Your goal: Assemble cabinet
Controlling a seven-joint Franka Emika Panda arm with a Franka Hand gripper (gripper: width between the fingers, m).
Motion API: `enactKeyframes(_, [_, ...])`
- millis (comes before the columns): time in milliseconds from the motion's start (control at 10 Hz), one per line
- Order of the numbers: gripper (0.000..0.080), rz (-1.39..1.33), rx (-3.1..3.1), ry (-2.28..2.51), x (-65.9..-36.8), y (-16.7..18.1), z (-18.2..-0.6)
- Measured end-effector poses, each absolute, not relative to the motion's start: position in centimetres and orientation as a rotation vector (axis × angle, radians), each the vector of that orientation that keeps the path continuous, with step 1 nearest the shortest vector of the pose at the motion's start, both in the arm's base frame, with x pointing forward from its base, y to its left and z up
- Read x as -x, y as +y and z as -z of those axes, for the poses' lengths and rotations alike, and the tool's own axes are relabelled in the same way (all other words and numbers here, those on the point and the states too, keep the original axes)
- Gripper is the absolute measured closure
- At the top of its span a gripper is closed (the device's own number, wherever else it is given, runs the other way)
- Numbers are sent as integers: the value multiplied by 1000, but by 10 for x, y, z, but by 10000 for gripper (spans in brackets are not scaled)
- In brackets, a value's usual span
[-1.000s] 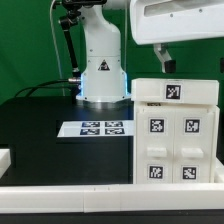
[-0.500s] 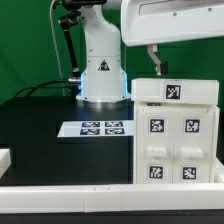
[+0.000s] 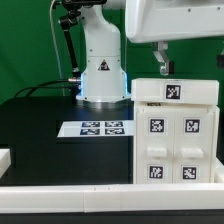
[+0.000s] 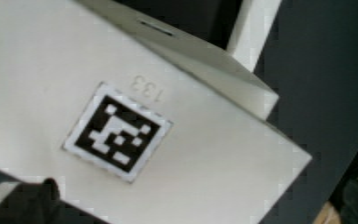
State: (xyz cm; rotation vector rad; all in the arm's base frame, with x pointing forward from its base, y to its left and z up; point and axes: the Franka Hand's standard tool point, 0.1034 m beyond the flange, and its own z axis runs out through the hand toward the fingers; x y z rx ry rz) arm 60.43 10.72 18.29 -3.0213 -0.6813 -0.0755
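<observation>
The cabinet (image 3: pixel 175 135) is a large white boxy body at the exterior view's right, with several black-and-white tags on its front blocks and one tag on its top piece (image 3: pixel 174 91). My gripper (image 3: pixel 186 64) hangs just above the cabinet's top, with one dark finger (image 3: pixel 160 62) showing clearly. It looks open and holds nothing. The wrist view shows the cabinet's white surface (image 4: pixel 211 150) with one tag (image 4: pixel 119 132) close below. One dark fingertip (image 4: pixel 23 204) shows at the frame's corner, and the other finger is not visible.
The marker board (image 3: pixel 95 128) lies flat on the black table (image 3: pixel 40 140), near the robot base (image 3: pixel 100 70). A long white rail (image 3: pixel 70 198) runs along the front edge. A small white piece (image 3: pixel 4 157) sits at the exterior view's left edge.
The gripper has turned in place above the cabinet. The cabinet has not moved.
</observation>
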Motion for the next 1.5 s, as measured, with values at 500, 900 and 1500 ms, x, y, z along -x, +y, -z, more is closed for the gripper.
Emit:
enactKeyframes(500, [3,93,2776,-1412,-605,96,-180])
enactKeyframes(900, [3,74,2611,-1729,-599,90,-167])
enactKeyframes(1500, [243,50,2615,-1714,-598,83,-153])
